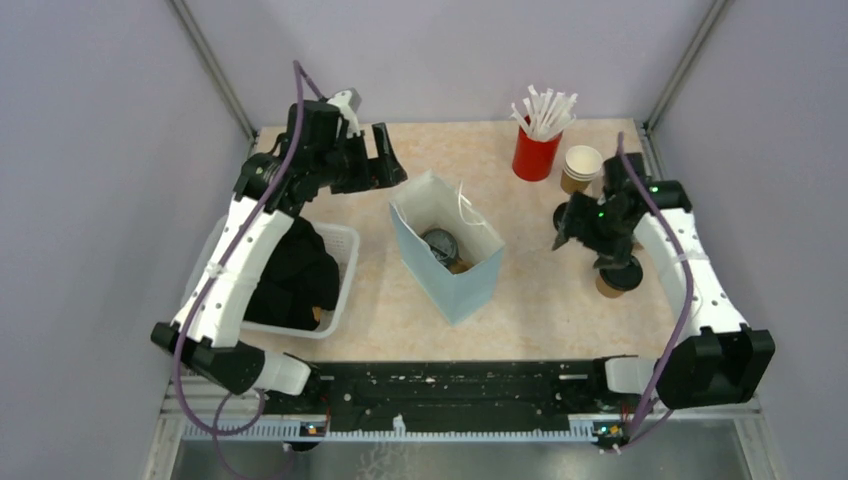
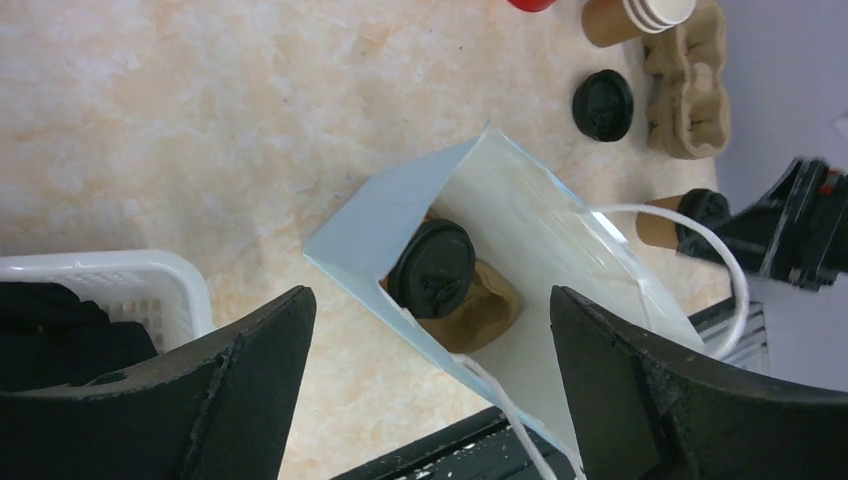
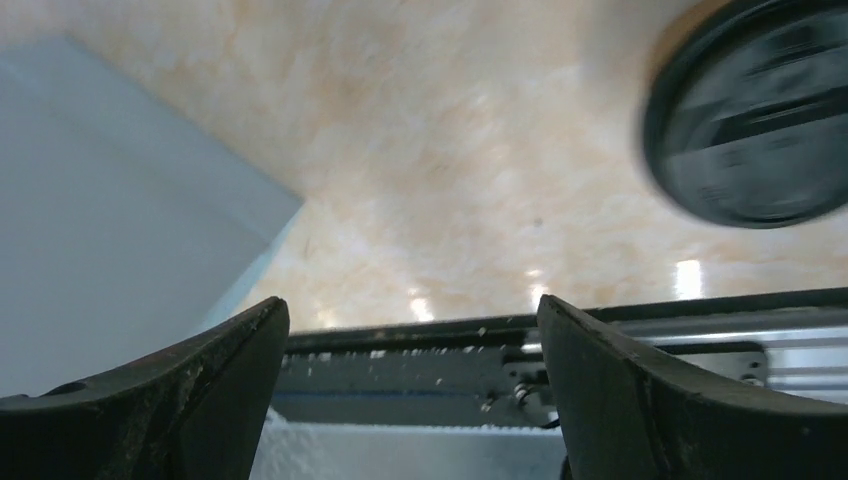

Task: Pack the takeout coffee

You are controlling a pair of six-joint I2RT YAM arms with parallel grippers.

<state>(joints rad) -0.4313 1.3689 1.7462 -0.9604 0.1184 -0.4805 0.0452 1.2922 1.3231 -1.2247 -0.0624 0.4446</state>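
One cup (image 2: 432,268) is in the pale blue bag (image 1: 470,285), seated in a brown pulp holder (image 2: 485,305) on the bag floor, which I'd say is there to stop it tipping. It stands on its base with its black lid facing straight up out of the mouth, so its long axis runs vertical. The bag stands upright mid-table with its mouth gaping, the sensible way to take a drop from above.

The left gripper (image 1: 388,160) hangs above and behind the bag's far-left corner, jaws spread wide and holding nothing, looking at a slant into the opening.

Over on the right, a second lidded cup (image 1: 618,277) waits on the table, well apart from the bag. It seems to be upright too, lid up. The right gripper (image 1: 566,228) hovers just beside it, jaws wide apart and empty, with the lid sliding past the edge of its wrist view. That looks like the lineup for the next pick.
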